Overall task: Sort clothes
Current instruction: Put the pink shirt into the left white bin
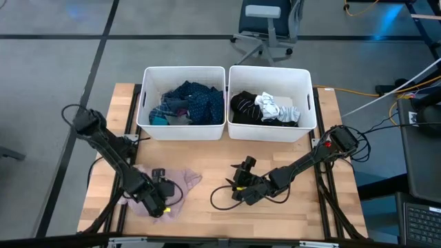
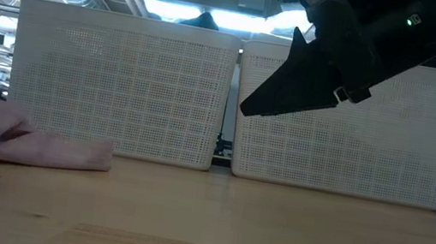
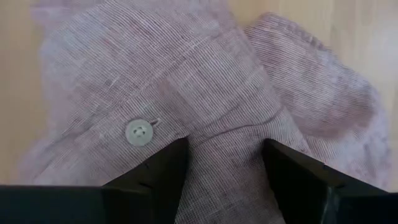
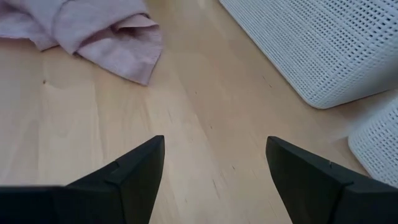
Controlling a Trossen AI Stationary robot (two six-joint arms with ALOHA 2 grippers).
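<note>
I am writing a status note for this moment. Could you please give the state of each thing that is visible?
pink shirt: crumpled on the table, outside both bins.
left bin: holds blue and dark clothes.
right bin: holds black and white clothes.
left gripper: open, directly over the pink shirt.
right gripper: open, empty, above bare table.
</note>
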